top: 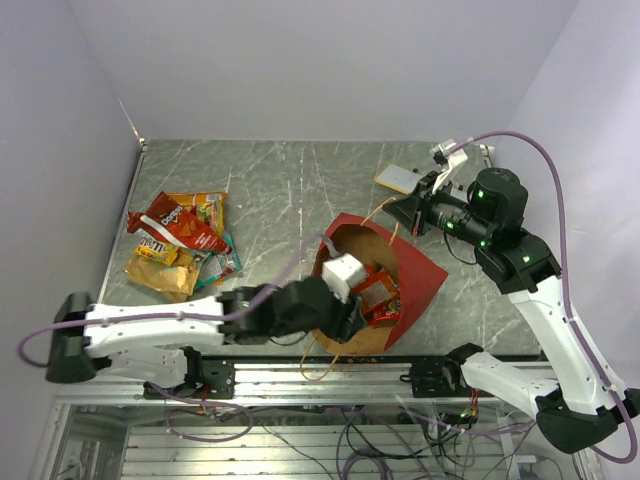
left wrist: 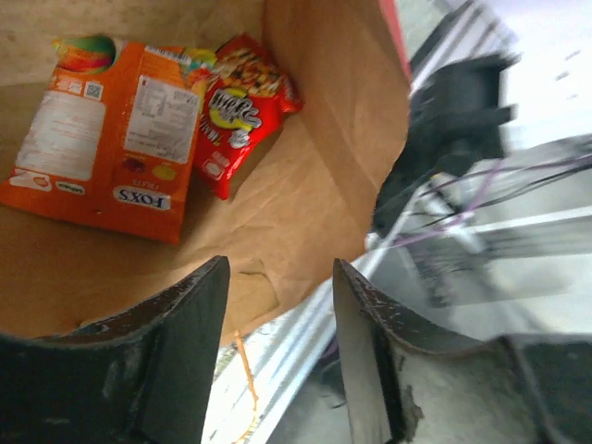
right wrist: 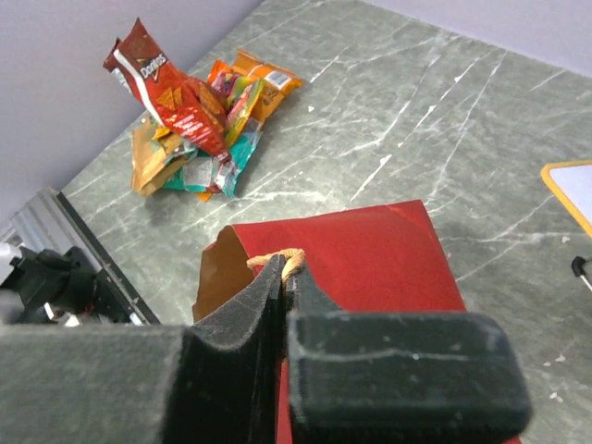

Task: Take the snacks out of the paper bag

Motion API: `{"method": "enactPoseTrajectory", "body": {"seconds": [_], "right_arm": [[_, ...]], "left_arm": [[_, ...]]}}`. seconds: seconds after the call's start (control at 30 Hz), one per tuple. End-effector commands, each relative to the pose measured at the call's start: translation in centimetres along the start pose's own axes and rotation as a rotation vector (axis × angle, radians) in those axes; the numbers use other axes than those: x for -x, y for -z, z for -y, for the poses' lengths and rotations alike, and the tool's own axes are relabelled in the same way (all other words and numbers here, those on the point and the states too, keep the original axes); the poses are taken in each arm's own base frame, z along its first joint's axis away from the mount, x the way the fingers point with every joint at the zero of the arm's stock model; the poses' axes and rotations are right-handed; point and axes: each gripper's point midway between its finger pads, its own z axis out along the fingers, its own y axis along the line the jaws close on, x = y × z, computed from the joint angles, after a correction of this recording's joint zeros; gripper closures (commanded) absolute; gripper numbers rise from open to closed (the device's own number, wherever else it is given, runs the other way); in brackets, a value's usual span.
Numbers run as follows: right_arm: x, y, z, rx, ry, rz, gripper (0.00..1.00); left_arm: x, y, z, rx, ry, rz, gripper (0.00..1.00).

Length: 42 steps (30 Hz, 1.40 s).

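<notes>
The paper bag (top: 418, 272) lies on its side, red outside, brown inside, its mouth facing the arms. My left gripper (top: 362, 306) sits at that mouth. In the left wrist view it (left wrist: 279, 268) is open with nothing between its fingers, well above the brown lower wall (left wrist: 305, 203). Deeper in lie two snacks, an orange packet (left wrist: 102, 139) and a red packet (left wrist: 240, 106). My right gripper (right wrist: 287, 268) is shut on the bag's tan loop handle (right wrist: 294, 255), holding the upper edge up. Several more snacks (top: 180, 240) are piled on the table at the left.
A flat white card with a yellow edge (top: 397, 179) lies behind the bag near the right gripper. The table's metal rail (top: 300, 375) runs along the near edge. A wall bounds the table on the left, beside the snack pile (right wrist: 190, 120).
</notes>
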Motion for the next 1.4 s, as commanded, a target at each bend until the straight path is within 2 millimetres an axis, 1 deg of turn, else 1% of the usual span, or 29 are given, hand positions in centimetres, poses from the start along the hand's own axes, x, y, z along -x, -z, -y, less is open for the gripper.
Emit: {"method": "enactPoseTrajectory", "body": {"seconds": [0.0, 0.1, 0.3, 0.4, 0.47, 0.53, 0.57, 0.63, 0.73, 0.83, 0.9, 0.93, 1.0, 1.1, 1.17, 1.2, 1.23, 1.3, 1.37], "right_arm": [[2.6, 1.1, -0.2, -0.020, 0.048, 0.078, 1.00], [2.6, 1.4, -0.2, -0.026, 0.048, 0.083, 1.00], [2.7, 1.7, -0.3, -0.028, 0.051, 0.091, 1.00], [2.8, 1.6, -0.4, -0.020, 0.047, 0.092, 1.00], [2.7, 1.6, -0.5, -0.016, 0.040, 0.092, 1.00], [2.6, 1.5, -0.6, -0.010, 0.032, 0.090, 1.00], [2.6, 1.5, -0.6, -0.008, 0.029, 0.089, 1.00], [2.4, 1.5, -0.7, -0.005, 0.026, 0.082, 1.00], [2.1, 1.6, -0.6, -0.007, 0.030, 0.075, 1.00], [2.1, 1.6, -0.6, -0.008, 0.034, 0.076, 1.00], [2.2, 1.6, -0.6, -0.007, 0.034, 0.080, 1.00], [2.2, 1.6, -0.6, -0.007, 0.033, 0.082, 1.00], [2.1, 1.5, -0.7, -0.002, 0.026, 0.078, 1.00], [1.8, 1.5, -0.7, -0.003, 0.015, 0.074, 1.00], [1.6, 1.6, -0.6, -0.010, 0.012, 0.074, 1.00], [1.6, 1.7, -0.5, -0.013, 0.011, 0.076, 1.00], [1.6, 1.7, -0.5, -0.017, 0.011, 0.079, 1.00], [1.7, 1.8, -0.4, -0.020, 0.013, 0.084, 1.00], [1.8, 1.8, -0.4, -0.022, 0.015, 0.085, 1.00]], "left_arm": [[-0.4, -2.8, -2.6, 0.274, -0.170, 0.067, 0.44], [-1.3, -4.9, -2.7, 0.302, -0.223, 0.047, 0.46], [-3.8, -7.8, -5.2, 0.392, -0.258, 0.001, 0.44], [-5.0, -9.2, -5.6, 0.386, -0.274, -0.040, 0.43], [-5.7, -10.1, -6.1, 0.373, -0.272, -0.063, 0.39], [-6.1, -10.6, -6.7, 0.376, -0.283, -0.075, 0.33], [-6.2, -10.8, -7.0, 0.385, -0.296, -0.080, 0.32], [-6.7, -11.3, -7.9, 0.428, -0.321, -0.101, 0.26], [-7.6, -12.1, -9.6, 0.489, -0.357, -0.149, 0.22], [-8.6, -13.0, -10.1, 0.492, -0.419, -0.192, 0.21], [-8.8, -13.1, -10.7, 0.522, -0.442, -0.206, 0.02], [-8.6, -13.0, -11.1, 0.551, -0.453, -0.204, 0.00], [-7.8, -12.3, -12.0, 0.618, -0.469, -0.181, 0.00], [-6.8, -12.0, -12.5, 0.659, -0.497, -0.163, 0.05], [-6.4, -12.0, -12.8, 0.684, -0.512, -0.163, 0.12], [-6.2, -12.1, -12.9, 0.692, -0.517, -0.163, 0.18], [-6.1, -12.2, -13.0, 0.698, -0.522, -0.166, 0.26], [-5.7, -12.4, -13.0, 0.702, -0.522, -0.165, 0.46], [-5.1, -12.3, -12.9, 0.715, -0.521, -0.158, 0.73]]}}
